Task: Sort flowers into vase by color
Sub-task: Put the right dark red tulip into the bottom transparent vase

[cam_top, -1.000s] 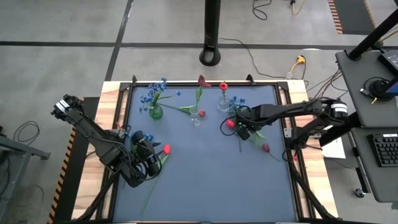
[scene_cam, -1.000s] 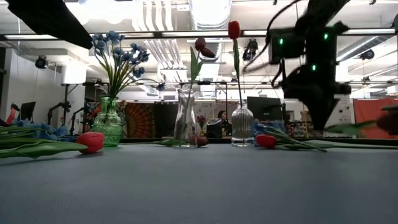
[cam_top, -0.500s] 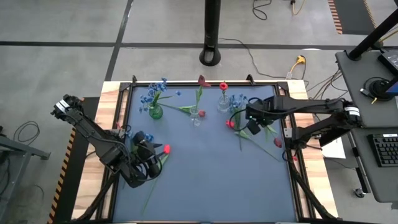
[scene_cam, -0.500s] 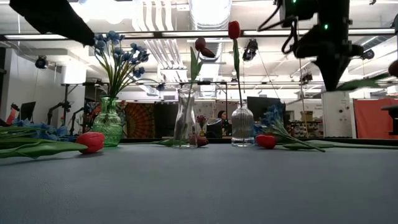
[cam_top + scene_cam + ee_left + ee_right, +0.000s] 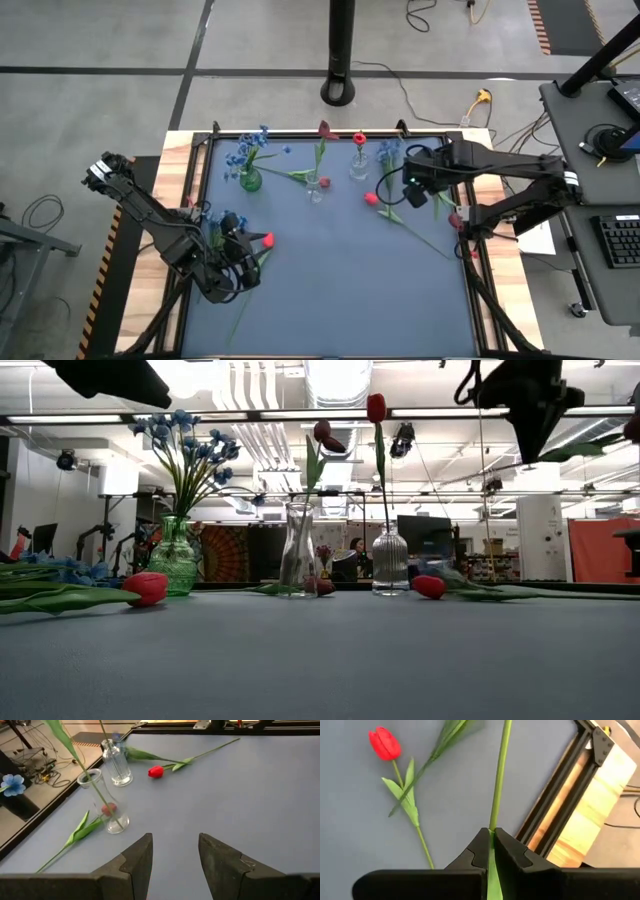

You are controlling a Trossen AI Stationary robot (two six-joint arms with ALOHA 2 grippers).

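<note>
I see blue flowers [image 5: 248, 150] in the green vase [image 5: 250, 181]. My right hand [image 5: 417, 194] grasps a red tulip's stem [image 5: 499, 780] at two o'clock; left hand [image 5: 232, 262] released. Several lie unsorted on the surface [image 5: 330, 280].

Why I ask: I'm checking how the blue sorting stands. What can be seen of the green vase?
The green vase looks like translucent green glass, with a rounded belly, a narrower neck and a flared rim. It stands upright on the grey-blue table, towards the far left corner. It holds a bunch of blue flowers, whose thin green stems fan out above the rim. Nothing else touches it.
</note>
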